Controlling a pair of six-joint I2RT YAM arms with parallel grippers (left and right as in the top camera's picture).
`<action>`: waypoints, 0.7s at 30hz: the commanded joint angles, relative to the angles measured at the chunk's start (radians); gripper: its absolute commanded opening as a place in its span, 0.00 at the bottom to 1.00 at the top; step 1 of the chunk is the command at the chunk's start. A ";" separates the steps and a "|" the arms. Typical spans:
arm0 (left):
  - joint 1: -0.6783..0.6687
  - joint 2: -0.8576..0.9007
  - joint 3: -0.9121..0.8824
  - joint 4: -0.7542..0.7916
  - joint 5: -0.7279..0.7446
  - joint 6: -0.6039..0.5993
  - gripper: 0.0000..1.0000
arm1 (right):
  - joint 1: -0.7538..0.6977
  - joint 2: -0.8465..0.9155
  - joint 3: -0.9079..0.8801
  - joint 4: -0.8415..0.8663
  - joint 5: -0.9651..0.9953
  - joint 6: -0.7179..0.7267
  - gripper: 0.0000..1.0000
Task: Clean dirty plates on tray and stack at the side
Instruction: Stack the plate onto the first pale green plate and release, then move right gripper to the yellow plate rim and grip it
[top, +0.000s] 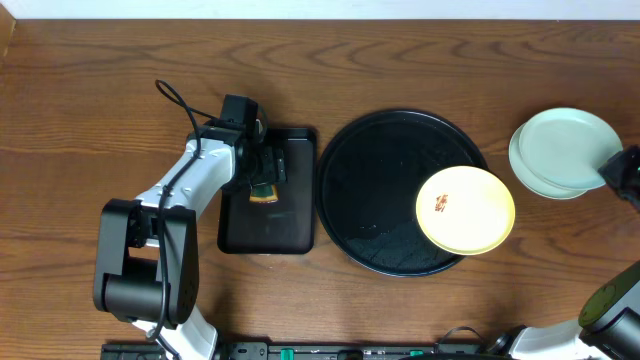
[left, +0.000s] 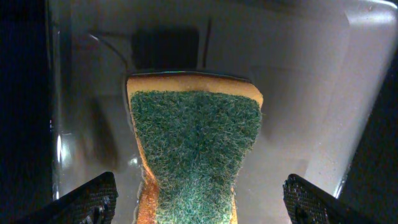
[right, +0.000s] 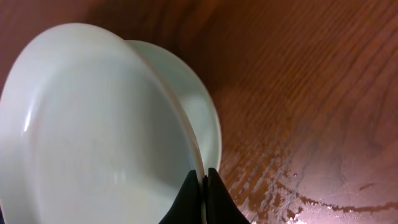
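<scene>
Right gripper (right: 203, 186) tight on rim of top mint-green plate (right: 93, 124).

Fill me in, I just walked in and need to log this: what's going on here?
The left gripper hangs open over a sponge lying in the small black tray. The right gripper pinches the rim of the top green plate, held above a second green plate on the table. A yellow plate with a brown smear sits on the round tray, not yet cleaned.

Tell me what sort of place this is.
Probably a robot test bench staged for dishwashing, not a real kitchen: a wood-grain table, a sponge in a small rectangular tray, and a yellow plate on a round black tray.
</scene>
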 joint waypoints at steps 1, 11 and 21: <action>0.000 0.000 -0.013 0.001 -0.010 0.003 0.86 | 0.007 -0.007 -0.024 0.026 0.023 0.015 0.26; 0.000 0.000 -0.013 0.001 -0.010 0.003 0.86 | 0.070 -0.027 0.111 -0.266 -0.102 -0.058 0.54; 0.000 0.000 -0.013 0.001 -0.010 0.003 0.86 | 0.250 -0.265 0.140 -0.636 -0.013 0.010 0.22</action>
